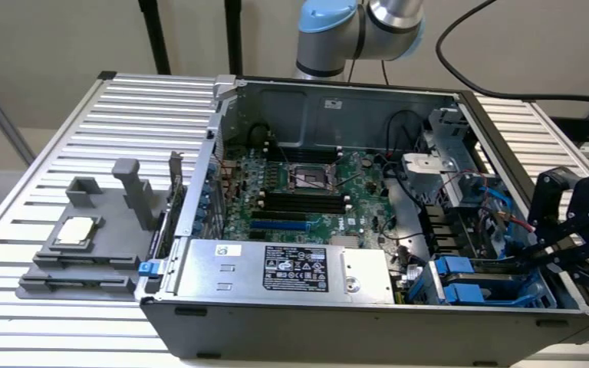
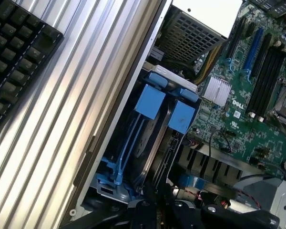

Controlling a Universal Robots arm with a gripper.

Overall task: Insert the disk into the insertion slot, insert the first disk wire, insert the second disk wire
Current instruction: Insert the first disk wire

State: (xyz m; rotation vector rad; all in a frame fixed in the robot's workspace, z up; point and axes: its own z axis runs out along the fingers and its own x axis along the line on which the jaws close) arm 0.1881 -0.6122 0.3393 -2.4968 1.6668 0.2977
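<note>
Already the disk (image 2: 154,143) stands edge-on, lengthwise inside the insertion slot (image 2: 107,186).

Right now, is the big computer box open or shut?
Open. The computer case has no side cover on, so the green motherboard and silver power supply inside show.

counter (image 1: 59,123): silver, ribbed in parallel slats | computer case (image 1: 376,326): dark grey | motherboard (image 1: 305,180): green, black slots, one blue | power supply (image 1: 218,268): silver, black label with white print | insertion slot (image 1: 489,285): grey metal | fittings (image 2: 149,101): bright blue | keyboard (image 2: 14,52): black | fixture (image 1: 90,257): matt grey
</note>
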